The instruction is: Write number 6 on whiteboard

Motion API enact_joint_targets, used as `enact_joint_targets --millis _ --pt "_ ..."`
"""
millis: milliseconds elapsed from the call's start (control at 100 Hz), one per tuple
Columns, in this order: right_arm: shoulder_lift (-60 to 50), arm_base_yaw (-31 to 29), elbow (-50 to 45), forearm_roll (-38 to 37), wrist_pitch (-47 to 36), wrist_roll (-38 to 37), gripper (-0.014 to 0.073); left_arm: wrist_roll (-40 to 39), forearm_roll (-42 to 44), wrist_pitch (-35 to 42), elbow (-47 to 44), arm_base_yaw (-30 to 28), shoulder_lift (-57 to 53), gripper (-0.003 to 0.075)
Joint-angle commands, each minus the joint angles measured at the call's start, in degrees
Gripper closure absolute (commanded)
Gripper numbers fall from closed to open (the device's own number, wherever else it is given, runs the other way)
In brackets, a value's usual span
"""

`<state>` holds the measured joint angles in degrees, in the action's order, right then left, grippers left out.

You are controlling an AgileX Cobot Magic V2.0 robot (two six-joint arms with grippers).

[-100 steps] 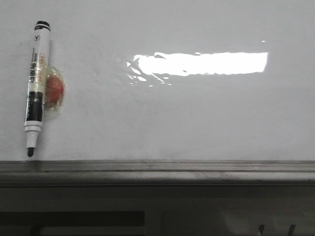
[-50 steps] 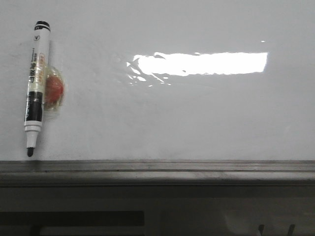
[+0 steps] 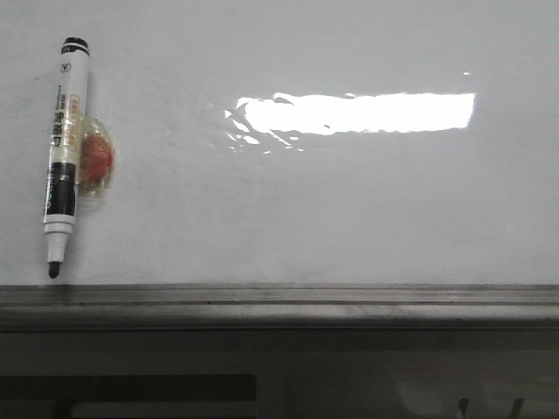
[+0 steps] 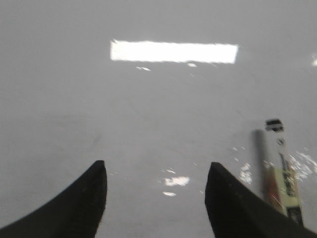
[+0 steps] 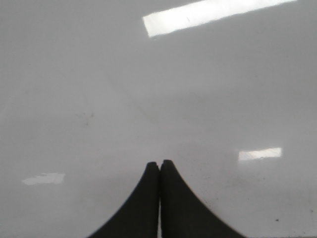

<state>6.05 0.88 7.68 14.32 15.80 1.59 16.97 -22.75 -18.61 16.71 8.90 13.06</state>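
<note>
Whiteboard (image 3: 349,201) blank; left tool (image 4: 156,178) spread.

Only fingertips of the two-armed robot appear, seen through its wrist cameras. The left arm's matte black two-fingered gripper (image 4: 154,201) shows as a pair of broad, curved, horn-like fingers (image 4: 74,210), each tapering upward to a blunt, squared-off tip, their surfaces plain and unmarked. The right arm's matte black two-fingered gripper (image 5: 159,166) shows the same dark material: two smooth fingers (image 5: 185,208) flaring wide at the base and narrowing to rounded tips. No cables, screws or lettering are visible on either.
</note>
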Motion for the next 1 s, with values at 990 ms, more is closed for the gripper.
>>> enact_joint_targets --millis 990 --pt "1.2 -0.1 2.0 0.2 -6.1 0.1 0.0657 8.9 -11.2 22.2 2.2 32.3 26.7 0.0213"
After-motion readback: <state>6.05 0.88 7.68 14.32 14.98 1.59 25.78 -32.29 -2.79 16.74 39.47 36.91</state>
